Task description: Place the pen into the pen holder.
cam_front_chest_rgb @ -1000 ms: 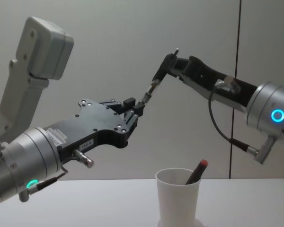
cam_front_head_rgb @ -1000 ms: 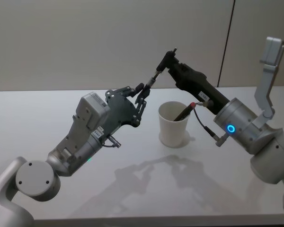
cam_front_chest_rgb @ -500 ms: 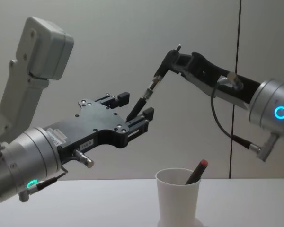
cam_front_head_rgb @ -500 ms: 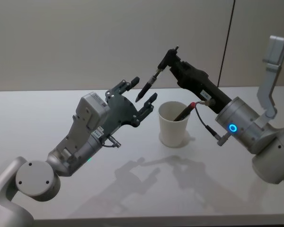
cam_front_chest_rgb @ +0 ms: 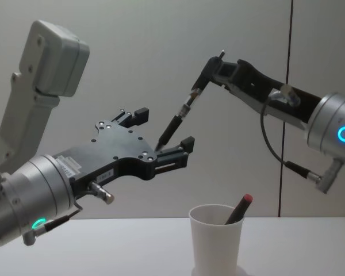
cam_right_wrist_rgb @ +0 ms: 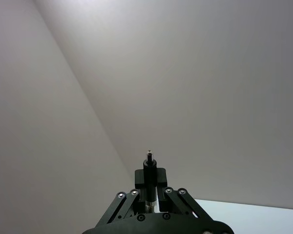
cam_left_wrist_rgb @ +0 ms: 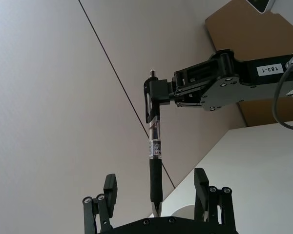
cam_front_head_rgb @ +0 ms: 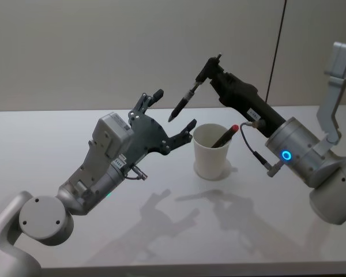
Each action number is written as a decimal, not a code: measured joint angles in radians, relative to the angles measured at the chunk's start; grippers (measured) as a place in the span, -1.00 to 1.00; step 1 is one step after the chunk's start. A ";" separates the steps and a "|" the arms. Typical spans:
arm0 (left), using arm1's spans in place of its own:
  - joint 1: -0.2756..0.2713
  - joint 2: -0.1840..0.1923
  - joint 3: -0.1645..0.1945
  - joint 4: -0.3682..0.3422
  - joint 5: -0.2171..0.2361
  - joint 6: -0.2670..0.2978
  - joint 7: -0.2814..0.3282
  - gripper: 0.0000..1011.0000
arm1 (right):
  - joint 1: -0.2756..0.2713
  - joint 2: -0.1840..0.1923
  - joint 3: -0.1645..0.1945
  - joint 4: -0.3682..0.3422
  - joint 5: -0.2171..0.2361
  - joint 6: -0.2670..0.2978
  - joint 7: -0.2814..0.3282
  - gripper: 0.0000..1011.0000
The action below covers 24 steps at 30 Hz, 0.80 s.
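On the near left, the left gripper (cam_front_head_rgb: 168,112) hangs above the table (cam_front_head_rgb: 57,138), its fingers spread wide, so the pen (cam_front_head_rgb: 183,104) passing between them is free. Further right stands the white pen holder (cam_front_head_rgb: 211,151), already holding a red-capped pen (cam_front_head_rgb: 226,135). Beyond, the right gripper (cam_front_head_rgb: 205,70) pinches the pen's top, carrying it alone, tip tilted down, probably for lowering. The left wrist view shows the tip clear of both fingers.

You've got two pens: one black pen (cam_front_head_rgb: 184,103) mid-air, one red-capped pen (cam_front_head_rgb: 226,135) in the cup. One white paper cup (cam_front_head_rgb: 211,153). Two end effectors.
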 joint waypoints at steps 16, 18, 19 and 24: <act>0.000 0.000 0.000 0.000 0.000 0.000 0.000 0.99 | -0.009 0.009 -0.014 -0.023 -0.177 -0.102 -0.113 -0.75; 0.000 0.000 0.000 0.000 0.000 0.000 0.000 0.99 | -0.009 0.010 -0.016 -0.023 -0.200 -0.111 -0.127 -0.75; 0.000 0.000 0.000 0.000 0.000 0.000 0.000 0.99 | -0.009 0.010 -0.017 -0.023 -0.215 -0.117 -0.135 -0.75; 0.000 0.000 0.000 0.000 0.000 0.000 0.000 0.99 | -0.004 0.007 -0.025 -0.010 -0.306 -0.149 -0.185 -0.75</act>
